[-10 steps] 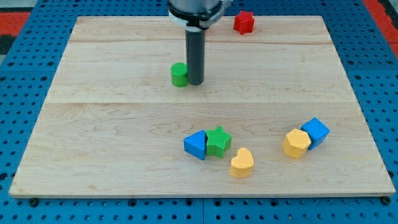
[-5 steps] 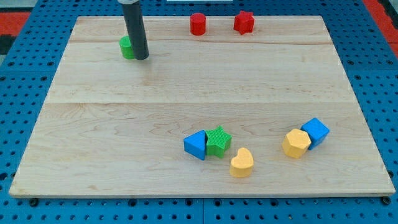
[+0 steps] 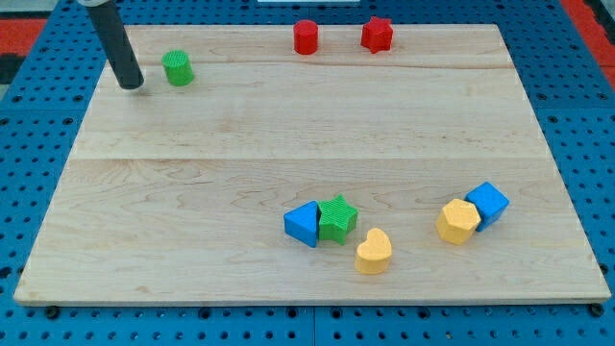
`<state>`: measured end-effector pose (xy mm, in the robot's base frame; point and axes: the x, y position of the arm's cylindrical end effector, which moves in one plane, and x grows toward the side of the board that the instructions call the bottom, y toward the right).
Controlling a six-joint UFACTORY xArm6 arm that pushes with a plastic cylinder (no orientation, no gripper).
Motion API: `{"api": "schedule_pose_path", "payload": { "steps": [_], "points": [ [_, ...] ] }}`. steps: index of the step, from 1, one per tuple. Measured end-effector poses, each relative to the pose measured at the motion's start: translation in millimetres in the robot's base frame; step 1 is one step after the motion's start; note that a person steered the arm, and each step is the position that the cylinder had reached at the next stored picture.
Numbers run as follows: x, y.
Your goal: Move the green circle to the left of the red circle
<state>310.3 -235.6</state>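
- My tip point(image 3: 132, 86) rests on the wooden board point(image 3: 192, 192) near its upper-left corner; the rod is a bare dark cylinder leaning up toward the view's top left, holding nothing and touching no block.
- The green circle point(image 3: 178, 68) stands just to the view's right of my tip and slightly higher in the view, with a narrow strip of bare wood between them.
- The red circle point(image 3: 306, 37) sits well to the right of my tip, close to the board's top edge; the green circle lies between my tip and it, and no block stands between the two circles.
- The red star point(image 3: 377, 35) is farther right still, near the red circle but apart from it.
- Far down and to the right of my tip, a cluster: a blue triangular block point(image 3: 303, 224) touching a green star point(image 3: 337, 218), with a yellow heart point(image 3: 374, 252) just below them.
- Farther right again, a yellow block point(image 3: 458, 221) touches a blue cube point(image 3: 489, 203).
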Motion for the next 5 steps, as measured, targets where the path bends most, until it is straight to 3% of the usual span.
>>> {"api": "schedule_pose_path", "payload": {
  "steps": [2,3,5],
  "points": [
    [-21.7,68.3],
    [-19.6,110.8],
    [9.2,141.9]
  ]
}}
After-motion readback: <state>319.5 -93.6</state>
